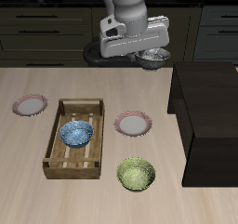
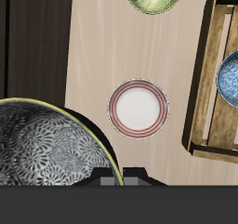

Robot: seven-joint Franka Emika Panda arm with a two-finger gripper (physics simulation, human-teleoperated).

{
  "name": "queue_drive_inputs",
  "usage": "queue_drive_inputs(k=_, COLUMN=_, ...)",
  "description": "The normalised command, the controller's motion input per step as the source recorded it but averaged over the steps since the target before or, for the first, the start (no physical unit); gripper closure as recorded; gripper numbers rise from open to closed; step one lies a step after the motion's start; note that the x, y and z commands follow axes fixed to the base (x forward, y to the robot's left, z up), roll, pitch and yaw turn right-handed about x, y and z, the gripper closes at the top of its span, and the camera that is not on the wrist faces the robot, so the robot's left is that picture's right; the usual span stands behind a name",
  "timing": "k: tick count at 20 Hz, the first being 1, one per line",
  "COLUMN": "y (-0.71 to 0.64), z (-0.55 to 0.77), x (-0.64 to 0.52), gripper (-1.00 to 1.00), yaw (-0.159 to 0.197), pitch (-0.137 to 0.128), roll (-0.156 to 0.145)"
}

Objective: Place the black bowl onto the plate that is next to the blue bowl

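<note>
The table (image 1: 56,195) carries a dark box (image 1: 209,125) along one side and a wooden tray (image 1: 76,138) near the middle. The blue bowl (image 1: 76,133) sits inside that tray, and the plate (image 1: 134,125) lies flat on the table just beside the tray, on the side toward the dark box. A second plate (image 1: 30,104) lies on the tray's other side, also close beside it. A green bowl (image 1: 137,175) stands nearer the front edge, close to the first plate.

The arm hangs high over the far part of the table, wrist pointing down. The gripper (image 1: 154,57) is closed on the rim of the black bowl (image 1: 155,57), which is lifted clear of the table; in the wrist view the black bowl (image 2: 51,163) fills the space under the camera, with the plate (image 2: 138,107) ahead of it.

The step in hand looks like the carry. Next, the bowl likely has to travel toward the front until centred over the plate beside the tray, then descend and be released, keeping clear of the tray wall.
</note>
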Motion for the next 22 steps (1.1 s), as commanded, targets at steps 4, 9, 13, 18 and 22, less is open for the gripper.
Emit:
queue_drive_inputs(k=4, y=-0.41, z=-0.01, x=-0.19, gripper=1.0, yaw=-0.022, pitch=0.006, roll=0.015)
queue_drive_inputs(k=9, y=-1.09, z=0.06, x=0.13, gripper=1.0, yaw=-0.021, pitch=-0.057, roll=-0.118)
queue_drive_inputs(k=13, y=-0.64, z=-0.03, x=0.18, gripper=1.0, yaw=-0.011, pitch=0.0, roll=-0.082)
queue_drive_inputs(k=18, y=-0.58, z=-0.04, x=-0.03, gripper=1.0, yaw=0.004, pitch=-0.024, roll=-0.035)
queue_drive_inputs(k=22, y=-0.47, z=-0.06, x=-0.16, gripper=1.0, yaw=0.003, pitch=-0.001, roll=0.02)
